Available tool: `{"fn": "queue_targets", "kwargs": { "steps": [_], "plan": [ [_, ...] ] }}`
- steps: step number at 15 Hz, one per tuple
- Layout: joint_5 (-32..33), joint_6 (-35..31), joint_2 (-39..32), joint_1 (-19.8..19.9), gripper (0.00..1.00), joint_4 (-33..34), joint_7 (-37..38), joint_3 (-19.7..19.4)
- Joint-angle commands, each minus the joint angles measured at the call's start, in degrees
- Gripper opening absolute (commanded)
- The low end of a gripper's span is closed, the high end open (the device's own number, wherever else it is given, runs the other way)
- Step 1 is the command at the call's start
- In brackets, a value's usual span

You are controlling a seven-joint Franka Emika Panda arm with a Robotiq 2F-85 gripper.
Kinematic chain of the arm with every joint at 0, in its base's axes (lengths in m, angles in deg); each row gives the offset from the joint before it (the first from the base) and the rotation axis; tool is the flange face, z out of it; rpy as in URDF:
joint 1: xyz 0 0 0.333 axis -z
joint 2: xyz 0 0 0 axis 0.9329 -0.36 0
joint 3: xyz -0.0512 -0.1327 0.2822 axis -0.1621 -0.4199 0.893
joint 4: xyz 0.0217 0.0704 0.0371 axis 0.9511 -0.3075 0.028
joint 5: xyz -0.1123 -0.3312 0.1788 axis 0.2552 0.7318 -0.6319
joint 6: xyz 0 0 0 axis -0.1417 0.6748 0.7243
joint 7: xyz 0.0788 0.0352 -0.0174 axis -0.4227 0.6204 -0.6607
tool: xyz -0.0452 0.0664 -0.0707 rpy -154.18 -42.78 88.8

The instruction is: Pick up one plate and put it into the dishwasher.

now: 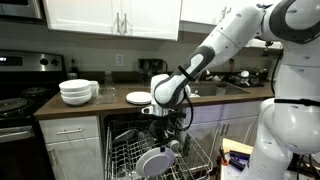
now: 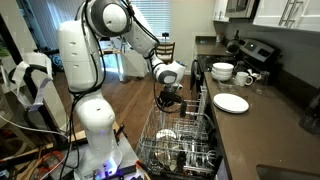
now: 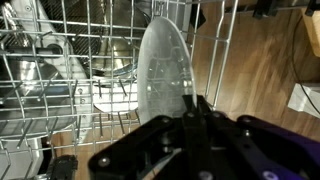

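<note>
My gripper (image 3: 190,112) is shut on the rim of a white plate (image 3: 160,70), which hangs tilted above the wires of the dishwasher's pulled-out rack (image 3: 50,90). In both exterior views the gripper (image 1: 162,128) (image 2: 168,102) reaches down over the open dishwasher (image 1: 125,150) (image 2: 185,150), with the plate (image 1: 155,160) (image 2: 168,134) below it, above the grey wires. Another white plate (image 1: 138,97) (image 2: 231,103) lies flat on the dark counter.
Stacked white bowls (image 1: 77,91) (image 2: 222,71) stand on the counter next to the stove (image 1: 20,95) (image 2: 255,50). The robot's white base (image 1: 285,130) (image 2: 93,165) stands beside the dishwasher. Other dishes sit in the rack. A wood floor lies beyond.
</note>
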Motion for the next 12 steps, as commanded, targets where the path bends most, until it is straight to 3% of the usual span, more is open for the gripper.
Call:
{"fn": "queue_targets", "kwargs": {
  "steps": [1, 12],
  "plan": [
    [-0.1, 0.9, -0.9, 2.3, 0.04, 0.5, -1.9, 0.7],
    [0.2, 0.3, -5.9, 5.3, 0.04, 1.4, -2.7, 1.2]
  ]
}}
